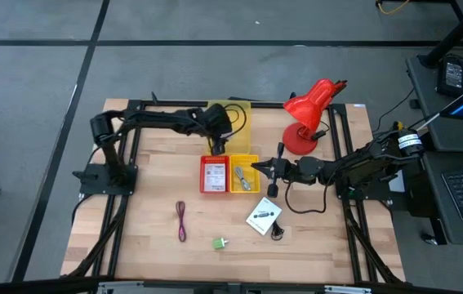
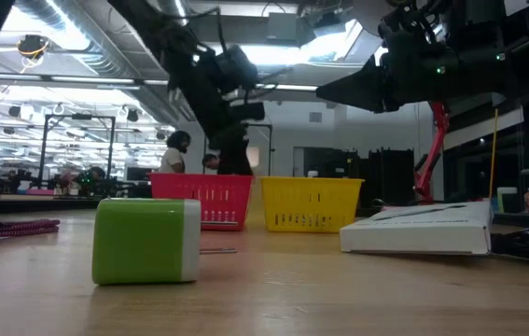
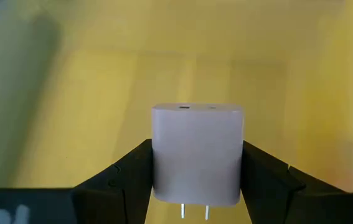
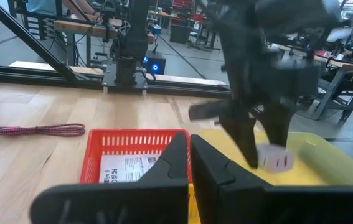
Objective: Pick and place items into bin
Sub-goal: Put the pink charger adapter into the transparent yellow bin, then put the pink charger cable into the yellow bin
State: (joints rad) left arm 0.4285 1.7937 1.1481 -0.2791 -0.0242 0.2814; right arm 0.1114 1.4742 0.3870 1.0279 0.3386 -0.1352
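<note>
Left wrist view: the left pincer [image 3: 198, 180] grips a pale charger cube [image 3: 197, 152] by its flat sides, prongs pointing back toward the wrist, over a yellow surface. That looks like a carry hold, with the cube kept above the flat yellow bin [image 1: 233, 118] at the counter's [image 1: 149, 204] twelve o'clock edge, probably for dropping in. The cube is smooth, rounded at the corners, with small ports on its far face.

In the high view the right pincer [image 1: 257, 168], fingers closed on nothing, hangs over the yellow basket [image 1: 244, 174] near the centre, beside the red basket [image 1: 214, 174], which holds a printed packet [image 1: 213, 175]. A second white packet [image 1: 263, 217] lies at five o'clock, the green block [image 1: 219, 243] at six, and a dark red cable [image 1: 181, 220] at seven, all waiting outside any bin.
</note>
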